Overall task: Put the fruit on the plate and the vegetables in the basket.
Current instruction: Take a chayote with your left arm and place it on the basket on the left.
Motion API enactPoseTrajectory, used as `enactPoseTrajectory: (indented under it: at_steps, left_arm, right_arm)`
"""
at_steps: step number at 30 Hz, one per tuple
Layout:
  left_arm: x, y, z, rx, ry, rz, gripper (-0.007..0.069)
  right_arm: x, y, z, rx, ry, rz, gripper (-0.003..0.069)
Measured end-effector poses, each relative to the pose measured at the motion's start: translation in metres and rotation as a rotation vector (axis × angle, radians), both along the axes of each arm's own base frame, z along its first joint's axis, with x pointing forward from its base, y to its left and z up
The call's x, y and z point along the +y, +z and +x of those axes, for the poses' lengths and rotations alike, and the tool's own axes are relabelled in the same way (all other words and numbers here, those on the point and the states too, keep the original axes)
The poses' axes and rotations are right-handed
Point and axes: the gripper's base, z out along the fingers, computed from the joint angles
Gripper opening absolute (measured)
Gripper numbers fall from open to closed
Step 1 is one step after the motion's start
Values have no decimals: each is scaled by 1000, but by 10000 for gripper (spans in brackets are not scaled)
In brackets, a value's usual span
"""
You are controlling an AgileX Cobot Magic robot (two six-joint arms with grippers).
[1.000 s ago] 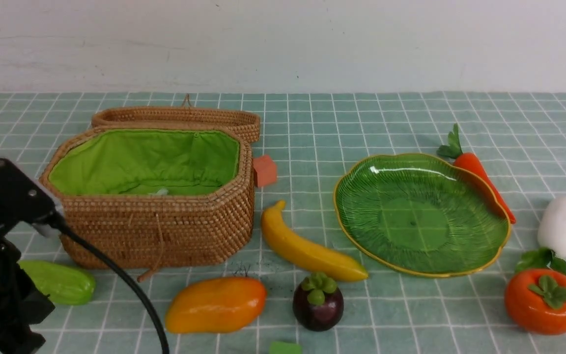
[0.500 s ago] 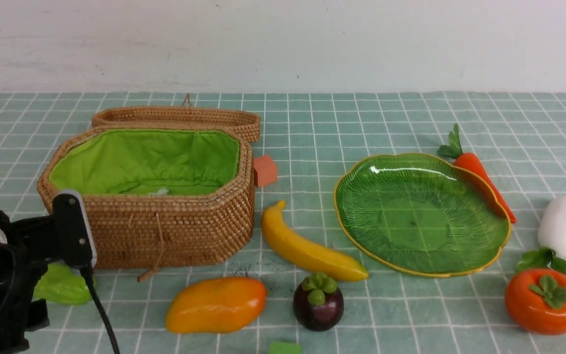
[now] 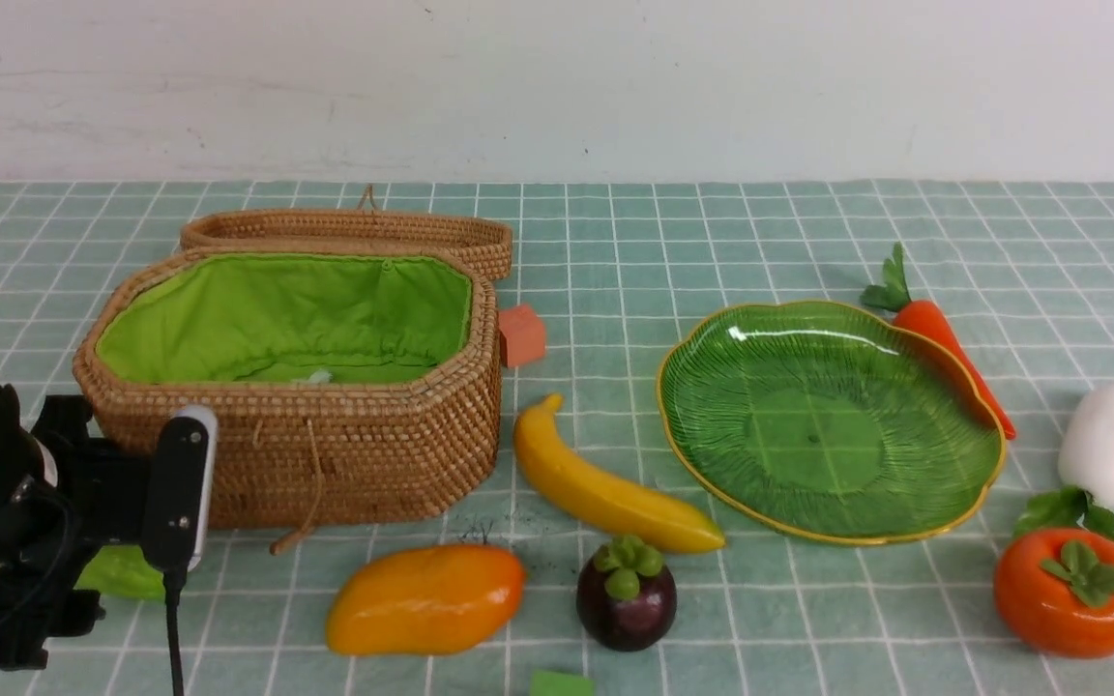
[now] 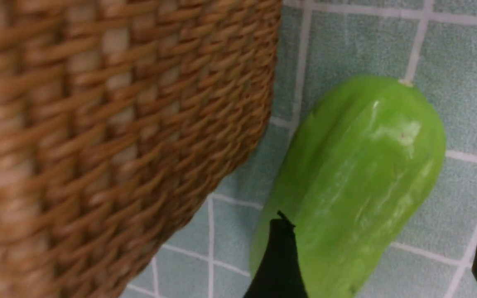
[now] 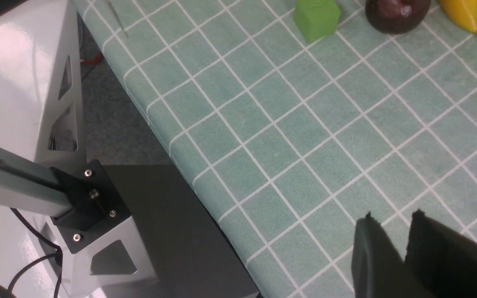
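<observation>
Dial: your front view of the table, 12 far, 6 near.
Gourd (image 3: 120, 574): light green, glossy, ridged; on the table outside the basket, at your 8, partly behind the left arm.
Left gripper (image 4: 383, 238): at your 8, black fingers open wide, gourd surface showing between them; whether either touches, you cannot tell.
Right gripper (image 5: 393, 219): seen in its wrist view, tips slightly apart, holding nothing.
Basket (image 3: 364, 454): brown woven wicker, elongated octagon, green cloth lining, at your 10; woven lid (image 3: 344, 227) behind.
Plate (image 3: 813, 435): translucent green, ribbed, wavy yellow rim, bare, at your 3.
Banana (image 3: 605, 488): yellow, curved, near dial centre.
Mango (image 3: 426, 599): smooth orange-yellow, at your 7.
Mangosteen (image 3: 626, 599): dark purple, green cap, at your 5.
Persimmon (image 3: 1071, 599): round, shiny orange-red, at your 4.
Radish (image 3: 1110, 443): white oval, leafy, at your 3.
Carrot (image 3: 949, 338): tapered orange-red, beyond the plate, at your 2.
Blocks: red (image 3: 521, 335) beside the basket; green (image 3: 562, 684) at your 6.
Surface: green cloth (image 5: 288, 145), white grid.
Room: pale scuffed wall (image 3: 557, 87); grey floor (image 5: 118, 116).
</observation>
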Motion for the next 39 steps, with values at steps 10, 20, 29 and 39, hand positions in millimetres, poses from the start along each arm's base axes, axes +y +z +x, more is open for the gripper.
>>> enactPoseTrajectory:
  at_steps: [10, 20, 29, 39]
  left_arm:
    - [-1, -9, 6, 5, -24, 2, 561]
    - [-2, -17, -11, 206, 6, -24, 540]
    - [-4, -29, -9, 256, 53, -60, 421]
    - [-1, 13, -25, 167, 161, -88, 424]
  right_arm:
    - [3, 1, -3, 26, 17, 32, 139]
    - [4, 2, -4, 38, 25, 47, 141]
    - [4, 2, -4, 39, 25, 48, 141]
    - [6, 5, -1, 2, 11, 85, 141]
